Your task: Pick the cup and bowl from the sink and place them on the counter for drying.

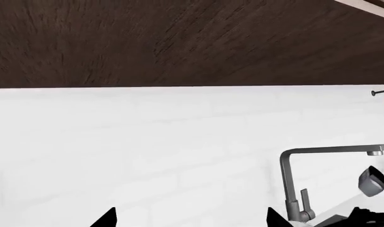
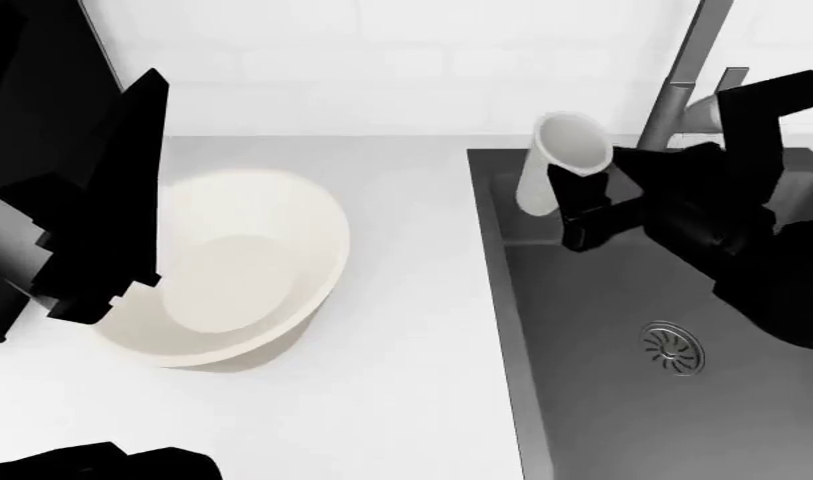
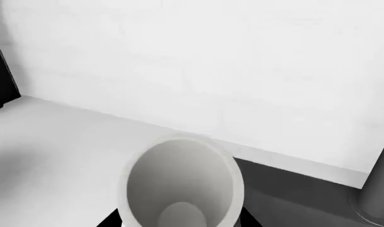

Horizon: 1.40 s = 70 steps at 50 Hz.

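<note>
Head view: the right tool (image 2: 576,215) is clenched on the cup (image 2: 561,160), which is held tilted above the far left corner of the sink (image 2: 606,330), its open mouth facing up and toward the camera, just left of the faucet (image 2: 680,80). The cup is a small, plain white, handleless tumbler, taller than wide; the right wrist view looks straight into its round mouth (image 3: 182,189), with the tool's dark fingers flanking its lower wall. The bowl (image 2: 239,265) lies on the white table (image 2: 393,400), well left of the sink with its interior facing up; it is cream-white, deep, with a flat round base and flaring sides. The left tool (image 2: 93,230) overlaps the bowl's left rim; whether it is grasping the rim or released cannot be told. The left wrist view shows its fingertips (image 1: 106,218) against the white tiled wall (image 1: 148,151).
</note>
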Motion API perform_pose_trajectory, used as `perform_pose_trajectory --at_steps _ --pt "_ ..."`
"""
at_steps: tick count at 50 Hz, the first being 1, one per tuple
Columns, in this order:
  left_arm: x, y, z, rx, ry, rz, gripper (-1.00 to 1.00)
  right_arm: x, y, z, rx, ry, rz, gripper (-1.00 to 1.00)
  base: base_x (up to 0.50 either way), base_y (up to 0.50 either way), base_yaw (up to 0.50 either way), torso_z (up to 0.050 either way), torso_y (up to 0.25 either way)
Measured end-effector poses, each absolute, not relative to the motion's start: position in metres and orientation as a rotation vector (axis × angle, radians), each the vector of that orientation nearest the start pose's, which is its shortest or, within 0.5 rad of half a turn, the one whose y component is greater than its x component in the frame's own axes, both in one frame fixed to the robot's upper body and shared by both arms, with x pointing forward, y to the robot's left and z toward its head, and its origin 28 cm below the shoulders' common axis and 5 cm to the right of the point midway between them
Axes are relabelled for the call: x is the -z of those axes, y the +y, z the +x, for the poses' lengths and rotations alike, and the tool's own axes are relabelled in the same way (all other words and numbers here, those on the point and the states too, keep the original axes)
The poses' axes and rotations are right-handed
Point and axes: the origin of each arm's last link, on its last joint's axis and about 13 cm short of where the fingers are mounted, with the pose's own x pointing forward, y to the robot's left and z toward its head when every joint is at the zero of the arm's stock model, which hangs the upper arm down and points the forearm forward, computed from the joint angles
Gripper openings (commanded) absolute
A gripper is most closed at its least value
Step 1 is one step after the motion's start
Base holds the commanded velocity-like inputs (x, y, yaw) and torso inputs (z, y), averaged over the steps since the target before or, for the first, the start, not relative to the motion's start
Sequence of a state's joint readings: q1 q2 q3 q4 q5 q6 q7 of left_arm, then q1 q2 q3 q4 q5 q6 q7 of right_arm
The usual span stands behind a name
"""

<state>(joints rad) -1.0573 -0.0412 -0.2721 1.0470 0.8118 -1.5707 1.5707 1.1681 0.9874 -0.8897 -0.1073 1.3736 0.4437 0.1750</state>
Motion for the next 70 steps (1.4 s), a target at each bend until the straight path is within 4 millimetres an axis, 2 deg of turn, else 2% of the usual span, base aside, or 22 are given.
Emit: perform_pose_trajectory --at_steps 14,29,51,70 --pt "-0.29 0.288 0.179 0.517 -0.566 0.044 1.0 -0.276 -0.185 0.287 -0.505 -0.002 -0.026 -1.0 0.0 0.0 0.0 0.0 0.001" --pt "-0.291 0.287 0.179 0.521 -0.568 0.045 1.0 -0.291 -0.171 0.287 -0.622 -0.041 -0.029 -1.0 0.0 0.0 0.0 0.0 0.0" --pt "-0.291 0.287 0.179 0.523 -0.568 0.047 1.0 -0.302 -0.142 0.295 -0.781 -0.034 -0.076 -1.0 0.0 0.0 0.0 0.0 0.0" --pt "-0.29 0.288 0.179 0.523 -0.565 0.046 1.0 -0.299 -0.127 0.298 -0.867 0.051 -0.157 -1.0 0.0 0.0 0.0 0.0 0.001"
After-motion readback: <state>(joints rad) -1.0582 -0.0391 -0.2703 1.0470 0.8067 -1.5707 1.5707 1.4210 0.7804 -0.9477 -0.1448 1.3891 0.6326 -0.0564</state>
